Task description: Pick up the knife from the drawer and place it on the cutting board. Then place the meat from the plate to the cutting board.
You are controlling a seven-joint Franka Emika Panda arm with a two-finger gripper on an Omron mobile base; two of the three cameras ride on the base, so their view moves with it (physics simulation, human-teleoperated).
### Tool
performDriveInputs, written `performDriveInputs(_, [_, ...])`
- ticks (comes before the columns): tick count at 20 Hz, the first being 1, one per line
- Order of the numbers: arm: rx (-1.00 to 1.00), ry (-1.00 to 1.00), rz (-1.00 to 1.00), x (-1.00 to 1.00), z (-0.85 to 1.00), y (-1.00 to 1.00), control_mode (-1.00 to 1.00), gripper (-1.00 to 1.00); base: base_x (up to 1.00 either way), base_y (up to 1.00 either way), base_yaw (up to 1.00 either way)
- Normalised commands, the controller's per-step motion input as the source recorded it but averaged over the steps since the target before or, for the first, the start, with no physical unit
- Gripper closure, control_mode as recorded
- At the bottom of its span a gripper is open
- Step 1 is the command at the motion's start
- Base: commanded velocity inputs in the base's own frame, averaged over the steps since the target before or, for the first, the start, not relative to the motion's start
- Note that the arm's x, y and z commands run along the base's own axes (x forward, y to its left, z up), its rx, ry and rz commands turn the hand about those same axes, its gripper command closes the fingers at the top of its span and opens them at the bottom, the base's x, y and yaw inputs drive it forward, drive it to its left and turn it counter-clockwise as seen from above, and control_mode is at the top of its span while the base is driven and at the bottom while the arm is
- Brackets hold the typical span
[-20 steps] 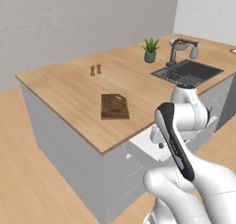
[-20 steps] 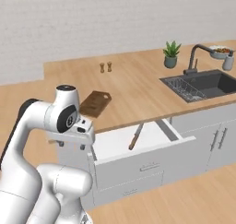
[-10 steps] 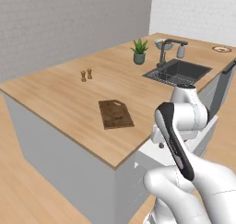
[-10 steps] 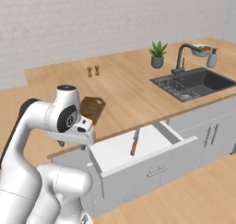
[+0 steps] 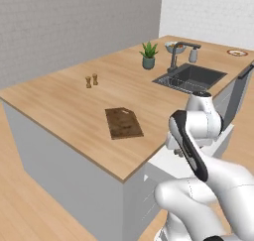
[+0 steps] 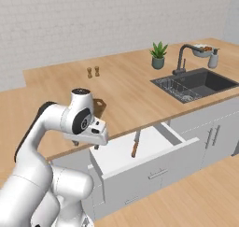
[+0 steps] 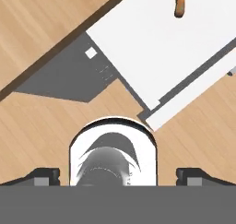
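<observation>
The drawer [image 6: 122, 157] stands pulled out under the counter, white inside. In it lies the knife [image 6: 136, 144], brown handle toward the front. The hand view has the knife handle [image 7: 179, 2] at its top edge, on the drawer floor [image 7: 166, 48]. My gripper [image 6: 86, 145] hangs open and empty, pointing down, left of the drawer's left end; its fingertips [image 7: 45, 174] stand wide apart. The dark brown cutting board [image 5: 124, 122] lies on the counter near its front edge, partly hidden by my arm in the right base view. The red-rimmed plate [image 5: 237, 52] sits far right; any meat is too small to tell.
A sink [image 5: 191, 78] with a faucet is set in the counter at the right, with a potted plant [image 5: 149, 55] and a bowl [image 5: 173, 47] behind it. Two small shakers [image 5: 92, 80] stand mid-counter. A dark panel [image 5: 242, 87] stands beyond my arm.
The whole scene has shifted in both base views, so the base has driven along the counter. My arm has changed its pose, and the knife lies as before in the drawer.
</observation>
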Motion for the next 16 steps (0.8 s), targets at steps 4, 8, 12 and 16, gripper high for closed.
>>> performDriveInputs(4, [0.01, -0.03, 0.13, 0.70, -0.40, -0.58, -1.00, -1.00, 0.00, 0.00, 0.00])
performDriveInputs(8, [0.00, 0.00, 0.12, 0.38, -0.69, -0.68, -1.00, -1.00, 0.00, 0.00, 0.00])
performDriveInputs(12, [0.00, 0.07, 0.03, 0.23, -0.61, -0.46, -1.00, -1.00, 0.00, 0.00, 0.00])
performDriveInputs(16, [0.00, 0.13, 0.00, 0.39, -0.45, -0.23, -1.00, -1.00, 0.00, 0.00, 0.00])
